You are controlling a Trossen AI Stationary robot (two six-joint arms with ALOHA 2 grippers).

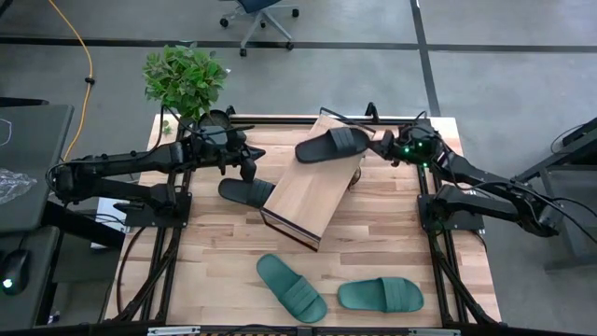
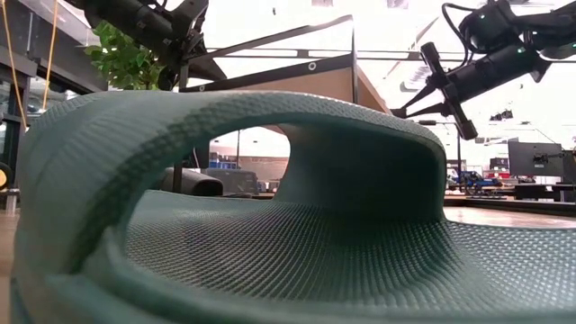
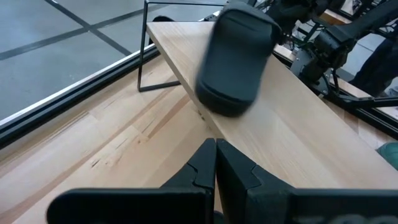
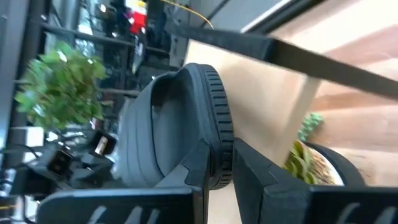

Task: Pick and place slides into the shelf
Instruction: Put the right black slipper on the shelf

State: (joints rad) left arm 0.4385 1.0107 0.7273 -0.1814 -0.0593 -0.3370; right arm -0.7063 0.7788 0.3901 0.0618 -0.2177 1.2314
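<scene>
teal slide (image 2: 270, 225) filling low view

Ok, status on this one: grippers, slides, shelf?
Right gripper pinching a black slide at the shelf's top end. Left gripper shut, empty. Second black slide beside shelf; two teal slides on table. Nothing in the way.

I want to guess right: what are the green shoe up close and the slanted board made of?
The green slide looks like soft matte rubber or foam, from its tiny bumpy texture. The shelf looks like pale smooth wood, with visible grain, on a thin dark frame, probably metal.
</scene>
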